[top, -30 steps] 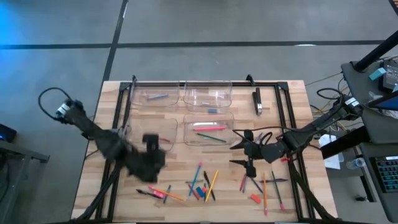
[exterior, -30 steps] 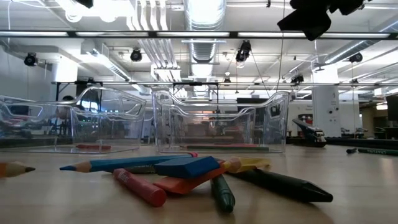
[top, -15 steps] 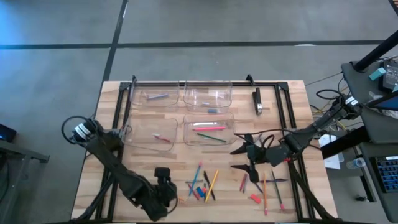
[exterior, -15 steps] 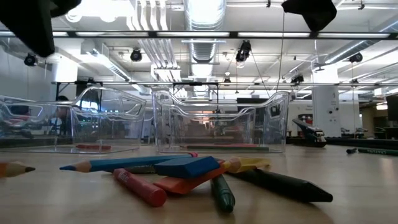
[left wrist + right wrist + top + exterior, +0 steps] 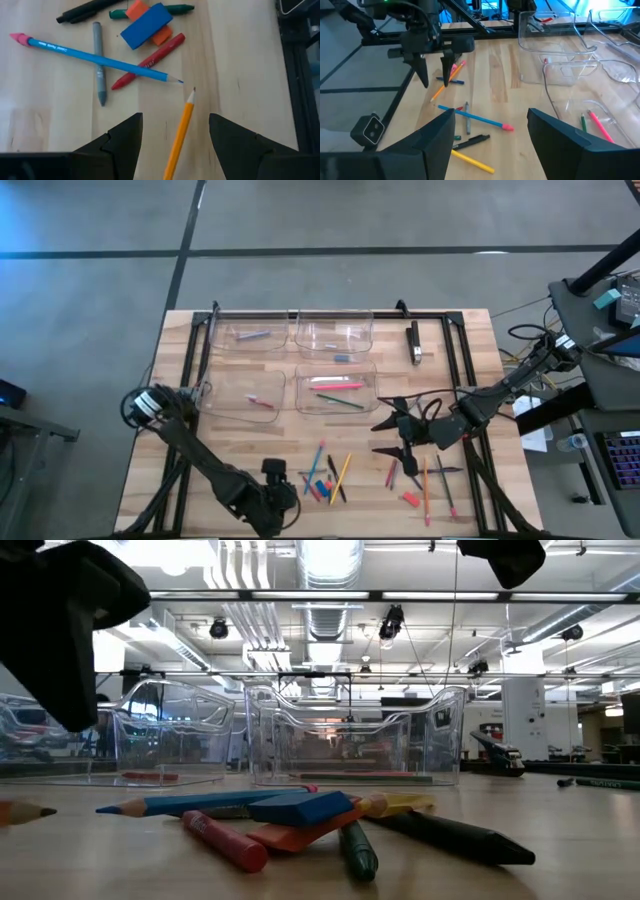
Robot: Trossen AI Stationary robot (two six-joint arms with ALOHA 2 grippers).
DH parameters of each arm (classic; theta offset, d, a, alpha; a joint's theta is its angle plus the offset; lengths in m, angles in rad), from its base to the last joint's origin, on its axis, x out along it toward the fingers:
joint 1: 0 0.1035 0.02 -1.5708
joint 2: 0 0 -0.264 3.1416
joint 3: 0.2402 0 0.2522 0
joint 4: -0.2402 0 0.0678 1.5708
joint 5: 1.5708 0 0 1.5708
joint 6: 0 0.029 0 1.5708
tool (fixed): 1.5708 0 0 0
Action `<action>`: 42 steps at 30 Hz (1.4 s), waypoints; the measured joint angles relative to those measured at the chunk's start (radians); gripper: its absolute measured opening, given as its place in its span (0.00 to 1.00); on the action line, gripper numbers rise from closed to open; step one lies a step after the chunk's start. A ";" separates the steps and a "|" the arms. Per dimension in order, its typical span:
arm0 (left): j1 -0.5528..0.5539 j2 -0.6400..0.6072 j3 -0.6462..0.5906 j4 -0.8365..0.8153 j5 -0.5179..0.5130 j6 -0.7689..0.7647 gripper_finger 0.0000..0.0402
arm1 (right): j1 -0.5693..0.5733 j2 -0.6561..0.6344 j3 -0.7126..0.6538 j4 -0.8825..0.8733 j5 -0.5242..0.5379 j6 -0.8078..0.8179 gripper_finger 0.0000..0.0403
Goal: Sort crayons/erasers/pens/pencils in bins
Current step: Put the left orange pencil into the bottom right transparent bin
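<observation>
My left gripper [image 5: 276,486] hangs open, low over the left end of the loose pile near the table's near edge. In the left wrist view its fingers [image 5: 131,135] stand on either side of an orange pencil [image 5: 182,122] that lies flat on the table, untouched. Just beyond lie a blue pencil [image 5: 100,60], a red crayon [image 5: 150,65], a grey pen [image 5: 99,70] and a blue eraser [image 5: 146,26]. Four clear bins [image 5: 335,390] stand at the table's far half. My right gripper [image 5: 395,435] waits open, raised, right of the bins.
More pencils, pens and a red eraser [image 5: 410,499] lie at the near right. A black-and-silver bar [image 5: 414,343] lies on the table inside the black frame [image 5: 455,350] at the far right. The bins hold a few sorted pieces, among them pink and green pencils [image 5: 340,395].
My left gripper has swung from beside the near left bin toward the table's near edge and down. It now hangs over the orange pencil, and its fingers have stayed open. Nothing on the table has moved.
</observation>
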 joint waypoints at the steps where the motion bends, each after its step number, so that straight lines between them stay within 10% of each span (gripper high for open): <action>1: 0.000 0.005 0.000 0.003 0.000 0.000 0.53 | 0.000 0.000 0.000 -0.001 0.000 0.000 0.59; 14: 0.003 0.089 -0.001 0.033 0.031 0.029 0.50 | 0.000 0.000 -0.001 -0.001 0.000 -0.008 0.59; 28: 0.021 0.094 -0.001 0.036 0.053 0.046 0.03 | 0.000 0.000 -0.002 -0.001 0.001 -0.016 0.59; 42: 0.075 -0.049 0.003 -0.149 0.074 0.046 0.02 | 0.000 0.000 -0.003 -0.001 0.001 -0.016 0.59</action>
